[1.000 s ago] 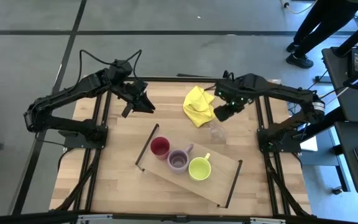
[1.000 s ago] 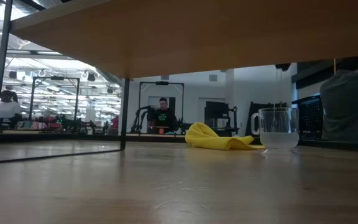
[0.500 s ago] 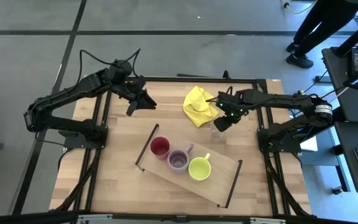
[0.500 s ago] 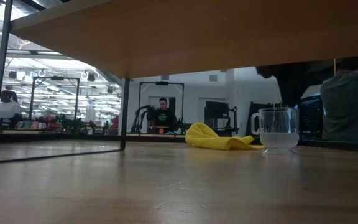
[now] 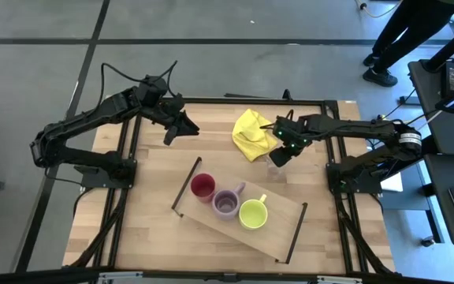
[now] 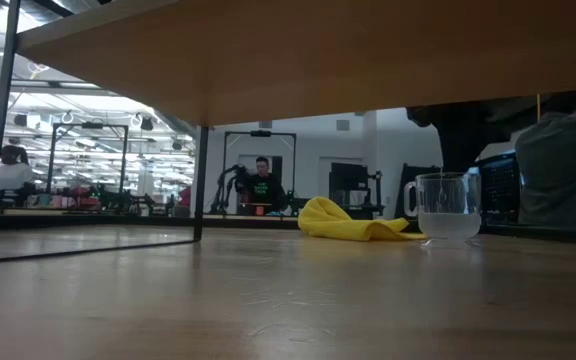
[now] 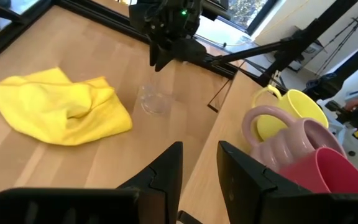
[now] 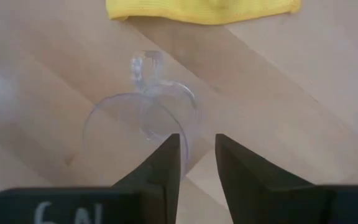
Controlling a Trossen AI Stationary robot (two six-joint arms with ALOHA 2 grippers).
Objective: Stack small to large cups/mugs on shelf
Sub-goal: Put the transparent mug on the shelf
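You've got the shelf (image 5: 278, 211) sitting slantwise near the middle of the table (image 5: 156, 229), with three mugs in a row on it: cup (image 5: 202, 187) at the left end, mug (image 5: 226, 203) in the middle, the third mug (image 5: 253, 214) rightmost. The glass mug (image 5: 274, 167) stands on the table behind the shelf, just beside the cloth (image 5: 251, 134) by the back edge.

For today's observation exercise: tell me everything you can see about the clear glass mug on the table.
The clear glass mug is see-through, round-rimmed, with a looped handle on one side, and looks empty. It stands upright on the wooden tabletop, off the shelf, near but apart from the yellow cloth. The right gripper hovers directly above its rim, fingers slightly apart, with no visible contact.
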